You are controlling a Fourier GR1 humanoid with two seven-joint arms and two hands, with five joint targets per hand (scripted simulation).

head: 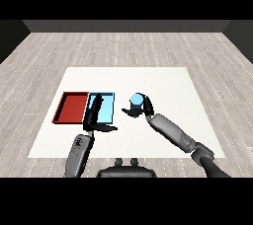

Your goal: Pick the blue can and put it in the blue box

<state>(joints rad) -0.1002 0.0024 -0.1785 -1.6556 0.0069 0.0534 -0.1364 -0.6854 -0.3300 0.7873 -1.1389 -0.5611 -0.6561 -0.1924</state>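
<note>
Right hand (146, 106) curls round the upright blue can (136, 101); blue box (107, 116) lies to its left, under the open, empty left hand (95, 113).

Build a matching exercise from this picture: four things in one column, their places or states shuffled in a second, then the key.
1. blue can
2. red tray
3. left hand
4. light blue tray

A. leftmost on the table
B. fingers straight, over a tray
C. right hand curled round it
D. between the red tray and the can

Pairs: 1-C, 2-A, 3-B, 4-D
</note>
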